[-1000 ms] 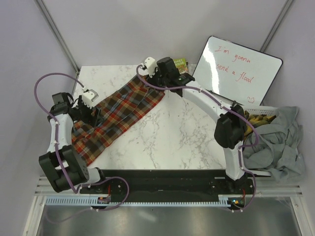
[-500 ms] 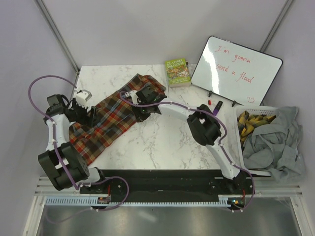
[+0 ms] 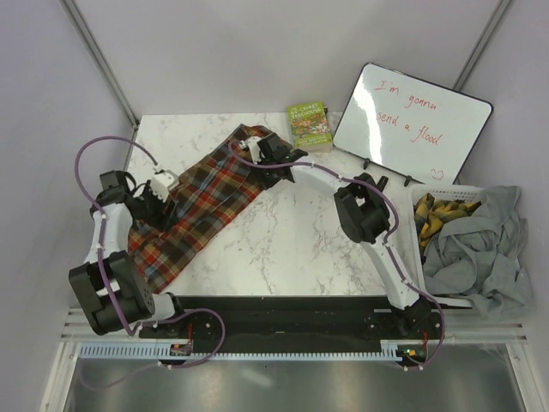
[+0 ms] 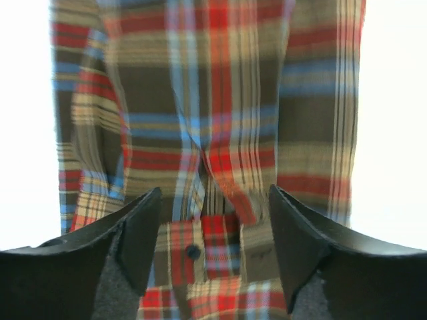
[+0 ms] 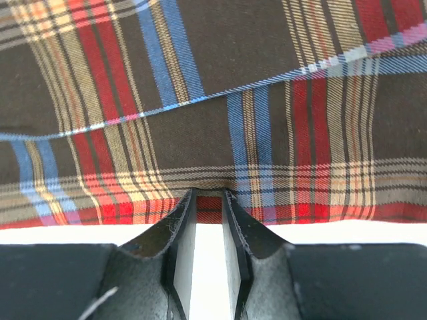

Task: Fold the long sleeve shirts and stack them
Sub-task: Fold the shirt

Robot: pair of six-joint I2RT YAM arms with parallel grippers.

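One long sleeve shirt (image 3: 206,202), plaid in red, brown and blue, lies flat in a diagonal band from the table's back middle to its front left. My left gripper (image 3: 167,202) hovers over the shirt's left half. In the left wrist view its jaws (image 4: 215,200) stand open above a buttoned cuff of the shirt (image 4: 233,100). My right gripper (image 3: 262,159) sits at the shirt's upper right edge. Its jaws (image 5: 208,195) are drawn narrow, with the red hem of the shirt (image 5: 213,100) caught between the fingertips.
A green book (image 3: 309,127) and a leaning whiteboard (image 3: 412,120) stand at the back. A white basket (image 3: 455,189) at the right holds yellow plaid cloth, and a grey garment (image 3: 480,249) drapes over it. Two markers (image 3: 373,182) lie by the whiteboard.
My right arm swung in from the table's back onto the shirt, narrowed its jaws, then shifted backward and right with the hem. My left jaws narrowed a little.
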